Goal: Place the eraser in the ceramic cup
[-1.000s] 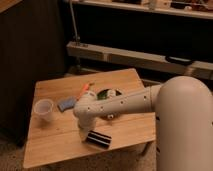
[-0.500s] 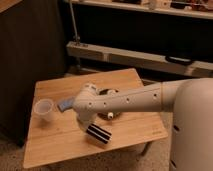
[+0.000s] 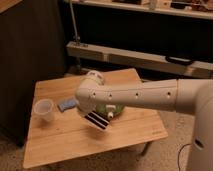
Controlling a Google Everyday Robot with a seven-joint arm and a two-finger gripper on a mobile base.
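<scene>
At the far left of the wooden counter we see the ceramic cup, upright and pale, standing alone near the counter's left edge. Just to its right lies a blue-grey pad, flat on the wood and apart from the cup.

Next comes the rounded end of the white arm, which reaches in from the right and covers the middle of the counter. The gripper sits under this rounded end, between the pad and the green bowl. We can make out little of the fingers themselves, since the wrist hides most of them, but they appear closed on the eraser. It is gripped at its upper edge.

The eraser is a flat black bar with pale stripes, and it hangs tilted just below the wrist, its right end lower than its left. It is to the right of the cup and well apart from it, with the pad lying between them.

Behind the eraser only part of the green bowl shows past the arm. Further right the arm widens into the robot's large white body, at the frame's right edge.
</scene>
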